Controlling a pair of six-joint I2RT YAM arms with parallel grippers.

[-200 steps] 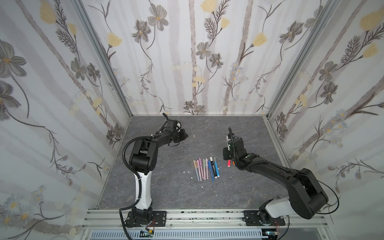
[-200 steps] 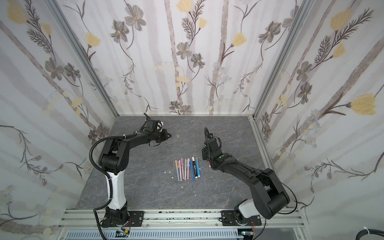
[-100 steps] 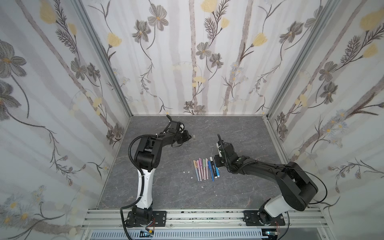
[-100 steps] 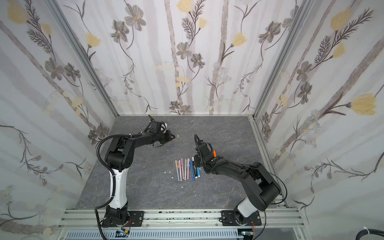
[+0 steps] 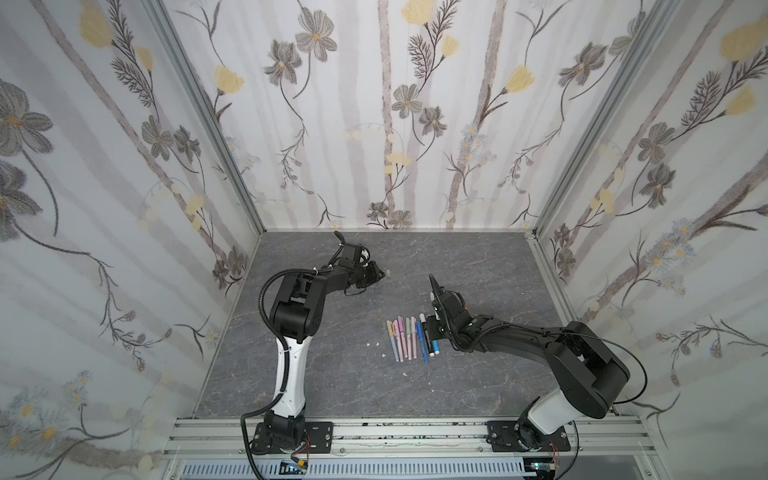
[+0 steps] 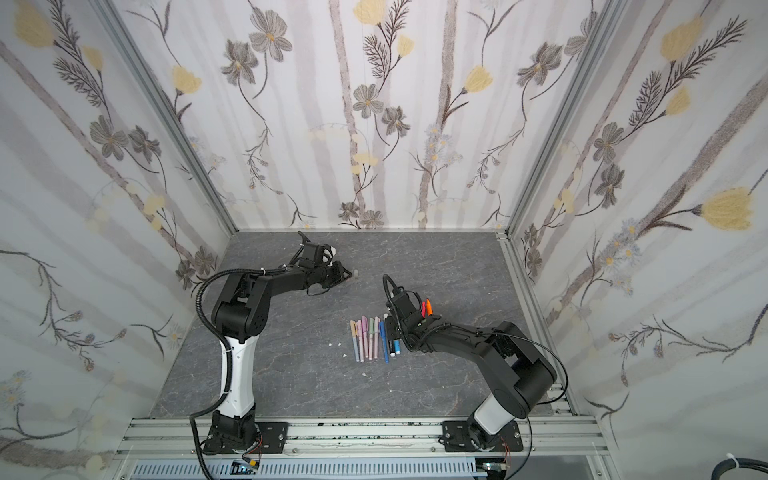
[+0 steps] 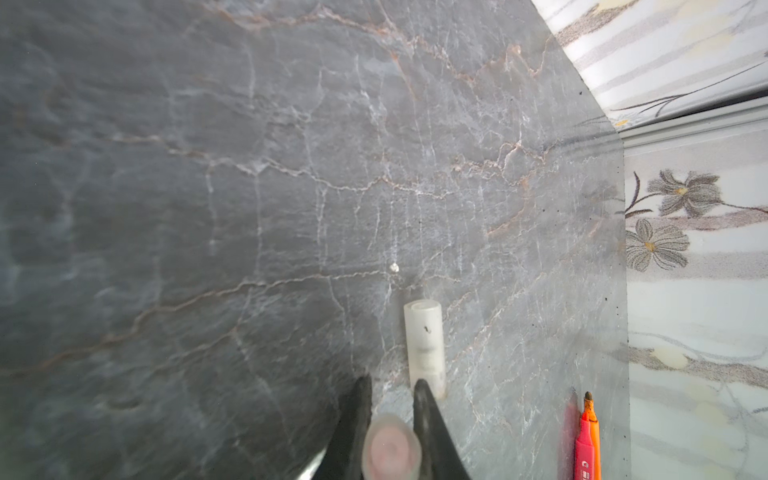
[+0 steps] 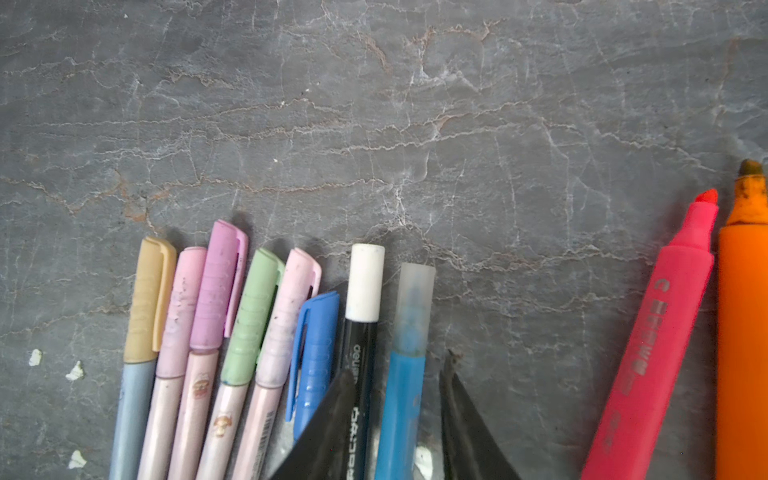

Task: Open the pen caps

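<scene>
Same build on left arm (image 5: pixel 289 365) and right arm (image 5: pixel 547 412): white tapered lower link, glossy black rounded joint housings and upper links, each on a black base plate (image 5: pixel 320 432) with silver screws. Left carries a black corrugated hose (image 5: pixel 262 297), right a thin black cable (image 5: pixel 642 365); red wires (image 5: pixel 304 448) at the bases. Both left gripper (image 7: pixel 392 380) and right gripper (image 8: pixel 397 363) have matte black tapering fingers (image 7: pixel 353 419).

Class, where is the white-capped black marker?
In the right wrist view, the white-capped black marker lies between the blue-capped pen and the light blue marker; in both top views, mid-table, slightly right.
</scene>
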